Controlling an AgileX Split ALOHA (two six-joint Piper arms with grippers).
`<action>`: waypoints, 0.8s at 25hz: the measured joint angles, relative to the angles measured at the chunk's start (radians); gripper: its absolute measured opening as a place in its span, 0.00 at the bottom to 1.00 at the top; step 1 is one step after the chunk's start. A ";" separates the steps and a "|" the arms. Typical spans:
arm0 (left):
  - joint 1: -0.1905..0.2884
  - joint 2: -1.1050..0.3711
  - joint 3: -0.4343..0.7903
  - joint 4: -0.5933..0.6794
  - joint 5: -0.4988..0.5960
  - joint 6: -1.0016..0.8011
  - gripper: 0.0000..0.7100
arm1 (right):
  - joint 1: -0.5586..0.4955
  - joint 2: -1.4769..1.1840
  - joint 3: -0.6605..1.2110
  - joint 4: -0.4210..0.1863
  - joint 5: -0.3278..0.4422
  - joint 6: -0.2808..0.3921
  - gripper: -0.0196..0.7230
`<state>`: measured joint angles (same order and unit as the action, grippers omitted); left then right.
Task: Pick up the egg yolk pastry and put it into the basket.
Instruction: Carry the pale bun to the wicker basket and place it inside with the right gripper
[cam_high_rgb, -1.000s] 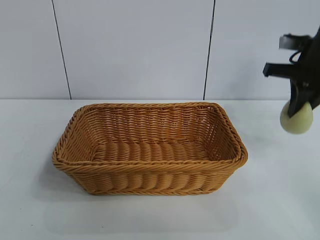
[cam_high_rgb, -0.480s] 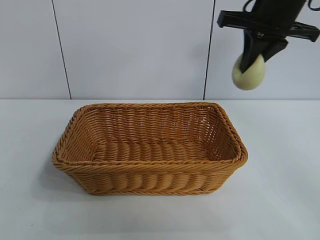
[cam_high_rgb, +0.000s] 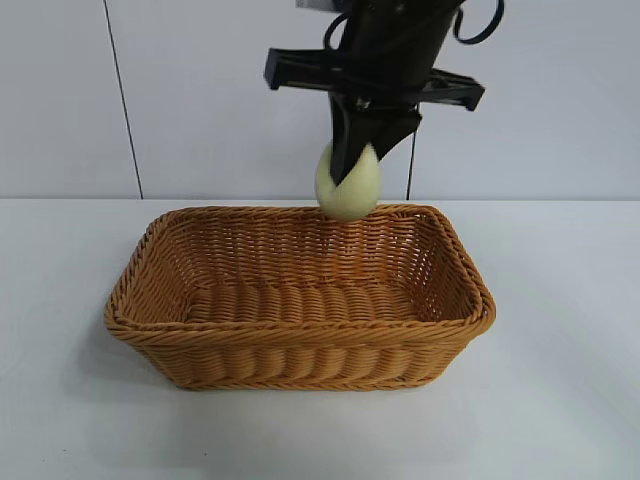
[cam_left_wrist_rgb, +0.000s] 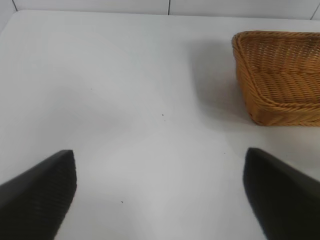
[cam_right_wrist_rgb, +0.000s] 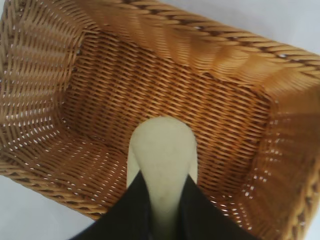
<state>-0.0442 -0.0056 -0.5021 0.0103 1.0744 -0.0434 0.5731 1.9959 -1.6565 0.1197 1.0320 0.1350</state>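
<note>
Right wrist view: egg yolk pastry (cam_right_wrist_rgb: 162, 155) pinched between fingers (cam_right_wrist_rgb: 134, 207).

Large rectangular orange-tan wicker basket (cam_high_rgb: 300, 340): woven strands, ribbed and rough, faint sheen, braided rim; small pale cream-yellow rounded egg yolk pastry (cam_high_rgb: 350, 190): smooth, matt; black gripper fingers (cam_right_wrist_rgb: 134, 210): matt, plastic-like; white table (cam_left_wrist_rgb: 125, 100): smooth, slight gloss.

The pastry (cam_high_rgb: 347, 186) is a small pale yellow lump, smooth and rounded. It hangs in the air, pinched between the dark fingers of my right end effector (cam_high_rgb: 352, 170), above the back rim of the basket (cam_high_rgb: 300, 335). The basket is a large rectangular wicker one, orange-tan, with sloping sides, and it stands on the white bench (cam_high_rgb: 560, 380).
</note>
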 joint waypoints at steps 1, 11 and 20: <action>0.000 0.000 0.000 0.000 0.000 0.000 0.91 | 0.009 0.022 0.000 0.000 -0.020 0.005 0.12; 0.000 0.000 0.000 0.000 0.000 0.000 0.91 | 0.024 0.195 -0.001 0.011 -0.145 0.009 0.16; 0.000 0.000 0.000 0.000 0.000 0.000 0.91 | 0.024 0.194 -0.062 0.000 -0.108 0.019 0.87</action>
<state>-0.0442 -0.0056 -0.5021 0.0103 1.0744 -0.0434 0.5974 2.1896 -1.7181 0.1194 0.9237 0.1537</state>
